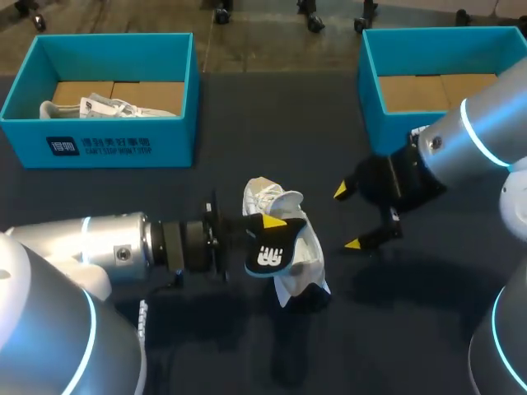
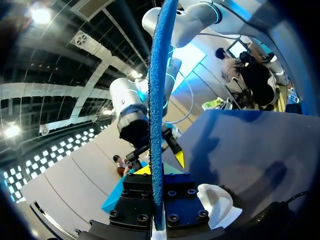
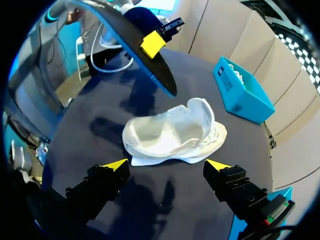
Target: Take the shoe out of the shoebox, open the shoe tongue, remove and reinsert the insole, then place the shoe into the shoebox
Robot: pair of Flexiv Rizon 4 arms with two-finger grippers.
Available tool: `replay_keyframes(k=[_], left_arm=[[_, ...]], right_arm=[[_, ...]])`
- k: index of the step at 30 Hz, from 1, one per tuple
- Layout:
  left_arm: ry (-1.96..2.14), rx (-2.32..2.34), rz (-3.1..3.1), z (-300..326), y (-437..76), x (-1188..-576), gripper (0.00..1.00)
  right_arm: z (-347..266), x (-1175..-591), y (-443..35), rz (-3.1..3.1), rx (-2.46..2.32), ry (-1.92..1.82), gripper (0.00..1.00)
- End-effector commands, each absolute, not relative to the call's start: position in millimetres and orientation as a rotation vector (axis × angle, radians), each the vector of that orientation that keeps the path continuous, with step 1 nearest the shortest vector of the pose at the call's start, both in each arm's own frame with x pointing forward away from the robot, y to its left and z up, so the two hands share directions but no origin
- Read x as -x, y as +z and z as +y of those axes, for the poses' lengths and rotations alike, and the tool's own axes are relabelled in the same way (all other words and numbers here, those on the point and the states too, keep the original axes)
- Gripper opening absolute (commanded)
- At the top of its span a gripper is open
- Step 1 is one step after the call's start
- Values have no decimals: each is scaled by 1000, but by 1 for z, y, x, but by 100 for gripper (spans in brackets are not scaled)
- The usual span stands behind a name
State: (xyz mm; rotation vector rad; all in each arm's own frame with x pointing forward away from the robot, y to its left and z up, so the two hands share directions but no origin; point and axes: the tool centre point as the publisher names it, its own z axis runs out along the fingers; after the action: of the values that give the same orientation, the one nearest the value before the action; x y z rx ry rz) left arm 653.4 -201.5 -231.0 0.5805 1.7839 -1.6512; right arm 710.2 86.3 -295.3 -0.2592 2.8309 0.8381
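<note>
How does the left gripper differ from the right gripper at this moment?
The left gripper is shut on the dark insole; the right gripper is open and holds nothing. The left gripper is held level, to the left of the white shoe; the right gripper is beside the shoe, not touching it. Both have yellow tips.

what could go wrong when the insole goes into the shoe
1. The shoe lies loose on the table. The right claw is open and apart from it, so pushing the insole in may just shove or tip the shoe.
2. The left claw pinches the insole with a long part sticking out free ahead of it, so the insole may bend or slip rather than slide in.
</note>
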Motion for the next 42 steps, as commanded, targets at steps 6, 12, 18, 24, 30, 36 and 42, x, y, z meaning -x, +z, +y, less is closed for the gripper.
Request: replay_keyframes(k=[6,12,18,24,30,36,42], left_arm=[[-1624,-520,1770,-205,-252,-653,0],[-1621,-516,1769,-207,-257,-655,0],[-1617,-513,1755,-210,-262,-660,0],[-1607,-514,1759,-215,-269,-663,0],[-1609,-512,1762,-216,-271,-663,0],[-1617,-500,1748,-219,-266,-662,0],[-1628,-521,1746,-231,-264,-660,0]], right_arm=[[92,-716,-314,2877,269,763,100],[92,-715,-315,2882,235,768,100],[92,-715,-315,2882,235,768,100],[96,-719,-324,2876,277,762,100],[99,-723,-336,2898,350,738,100],[97,-723,-344,2911,371,726,100],[91,-723,-349,2919,352,723,100]])
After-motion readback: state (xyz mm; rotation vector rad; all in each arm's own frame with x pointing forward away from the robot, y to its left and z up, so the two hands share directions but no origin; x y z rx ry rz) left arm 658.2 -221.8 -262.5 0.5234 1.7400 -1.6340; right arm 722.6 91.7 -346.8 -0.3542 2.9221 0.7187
